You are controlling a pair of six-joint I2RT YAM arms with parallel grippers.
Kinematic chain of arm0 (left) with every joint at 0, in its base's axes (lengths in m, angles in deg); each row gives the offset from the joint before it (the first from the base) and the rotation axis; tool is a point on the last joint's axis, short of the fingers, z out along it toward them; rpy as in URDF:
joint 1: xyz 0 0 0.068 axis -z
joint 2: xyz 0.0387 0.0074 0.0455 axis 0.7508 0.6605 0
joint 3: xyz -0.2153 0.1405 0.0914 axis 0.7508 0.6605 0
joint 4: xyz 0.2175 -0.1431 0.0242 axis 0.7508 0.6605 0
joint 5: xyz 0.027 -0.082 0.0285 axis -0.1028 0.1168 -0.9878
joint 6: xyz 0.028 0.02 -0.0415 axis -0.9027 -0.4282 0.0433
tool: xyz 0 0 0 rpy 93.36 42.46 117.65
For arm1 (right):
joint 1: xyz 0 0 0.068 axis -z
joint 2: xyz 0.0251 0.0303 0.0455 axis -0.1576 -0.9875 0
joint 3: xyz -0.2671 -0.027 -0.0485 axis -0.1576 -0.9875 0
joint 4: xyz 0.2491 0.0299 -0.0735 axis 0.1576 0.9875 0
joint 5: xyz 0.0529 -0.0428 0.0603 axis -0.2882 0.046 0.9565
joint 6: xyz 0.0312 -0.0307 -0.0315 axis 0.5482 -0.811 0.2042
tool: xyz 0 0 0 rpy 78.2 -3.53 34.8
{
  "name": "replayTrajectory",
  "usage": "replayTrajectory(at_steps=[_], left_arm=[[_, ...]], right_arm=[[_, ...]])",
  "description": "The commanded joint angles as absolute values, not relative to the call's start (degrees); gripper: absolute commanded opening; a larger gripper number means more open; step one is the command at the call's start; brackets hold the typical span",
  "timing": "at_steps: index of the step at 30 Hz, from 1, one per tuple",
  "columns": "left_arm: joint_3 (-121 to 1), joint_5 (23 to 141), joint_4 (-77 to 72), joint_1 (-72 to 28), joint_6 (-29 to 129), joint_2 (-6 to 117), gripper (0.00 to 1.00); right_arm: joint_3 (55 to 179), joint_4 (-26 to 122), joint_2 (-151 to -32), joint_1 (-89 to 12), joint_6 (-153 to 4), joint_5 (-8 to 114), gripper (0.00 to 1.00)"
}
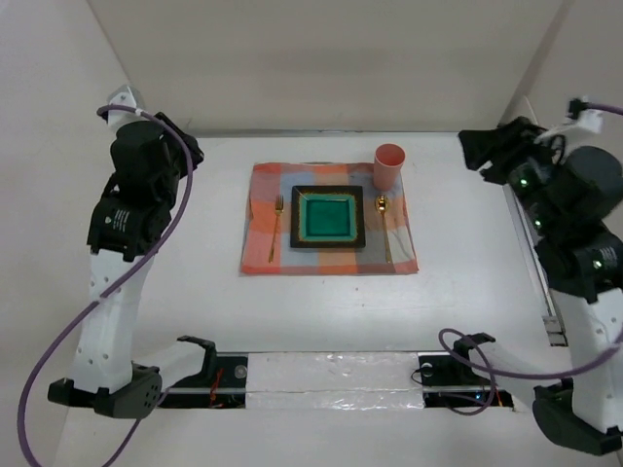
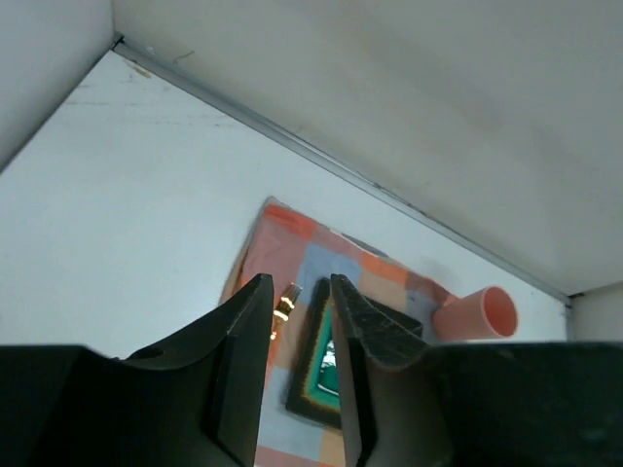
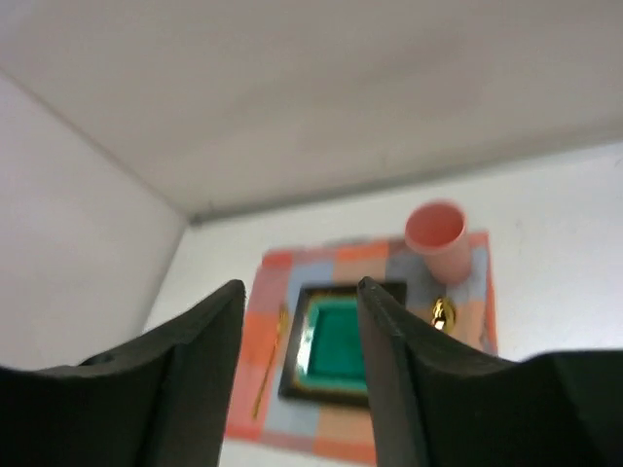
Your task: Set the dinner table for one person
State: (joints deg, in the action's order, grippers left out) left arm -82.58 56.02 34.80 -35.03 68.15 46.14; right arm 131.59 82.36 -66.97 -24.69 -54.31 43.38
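On the white dinner table (image 1: 195,292) lies an orange-and-grey checked cloth (image 1: 268,248). A square green plate with a black rim (image 1: 327,216) sits at its middle. A gold fork (image 1: 278,226) lies left of the plate and a gold spoon (image 1: 384,229) right of it. A pink cup (image 1: 388,167) stands upright at the cloth's far right corner. Both arms are raised at the table's sides, well clear of the cloth. My left gripper (image 2: 299,282) has a narrow gap with nothing in it. My right gripper (image 3: 300,284) is open wide and empty.
White walls close in the table at the back and both sides. A metal rail (image 1: 533,272) runs along the right edge. A taped strip (image 1: 331,375) joins the two arm bases at the near edge. Purple cables (image 1: 58,341) hang off both arms.
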Motion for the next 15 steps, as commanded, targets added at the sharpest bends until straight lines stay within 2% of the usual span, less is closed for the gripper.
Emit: replayTrajectory(at_steps=[1, 3, 6, 13, 15], left_arm=[[-83.54, 51.62, 39.65, -34.42, 71.76, 45.59, 0.28], [-86.25, 51.52, 38.96, -34.42, 71.59, 45.58, 0.41], [-86.98, 52.83, 37.73, -34.42, 70.89, 45.58, 0.44], [-71.53, 57.85, 31.4, -34.42, 70.01, 40.93, 0.43], [-70.98, 58.81, 30.95, -34.42, 70.01, 40.75, 0.46]], right_arm=[[137.52, 82.29, -63.78, -23.92, -53.89, 32.44, 0.61], [134.22, 79.24, -60.54, -23.4, -54.24, 23.78, 0.73], [131.3, 78.16, -59.55, -22.87, -53.98, 22.84, 0.76], [121.56, 80.53, -58.76, -21.11, -50.37, 26.7, 0.79], [119.34, 80.36, -58.15, -20.5, -49.32, 27.4, 0.8]])
